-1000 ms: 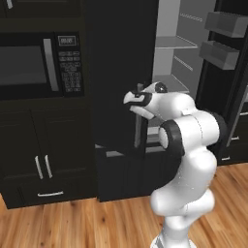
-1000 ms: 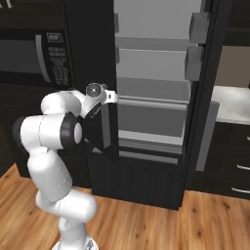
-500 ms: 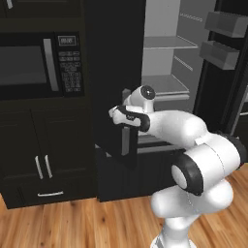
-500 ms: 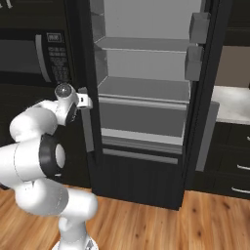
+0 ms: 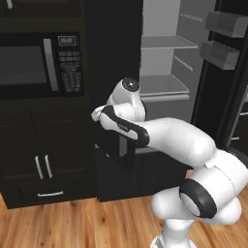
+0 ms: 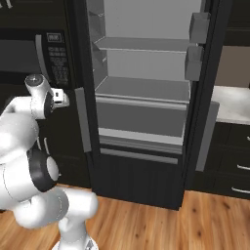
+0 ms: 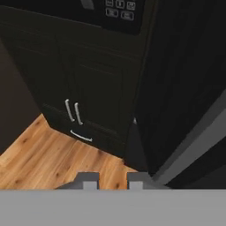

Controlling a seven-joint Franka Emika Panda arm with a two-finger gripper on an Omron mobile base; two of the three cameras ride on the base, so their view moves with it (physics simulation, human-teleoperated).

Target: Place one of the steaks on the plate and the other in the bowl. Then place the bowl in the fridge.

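two doors of the fridge (image 6: 141,97) stand open, and its light grey shelves and the bottom drawer are visible in both base views. the left door is swung out toward the robot, with its long grey handle (image 6: 83,119) hanging on the edge; in the hand view the same handle (image 7: 194,141) runs as a slanted grey bar at the right side. the right door carries small grey bins (image 6: 195,49) on its inner side.

the white arm is bent to the left, and the gripper (image 7: 112,180) is in front of the dark outer face of the left door, pointing down toward the wooden floor (image 7: 48,159). its two finger tips stand apart with a gap, so the gripper is open, and nothing is between them. in the left base view the hand (image 5: 109,118) is beside the door edge, below the level of the microwave (image 5: 41,60).

under the microwave is a black cabinet (image 7: 84,101) with two short metal handles and a drawer pull below them. at the right side of the right base view a pale counter (image 6: 232,105) is beside the fridge.
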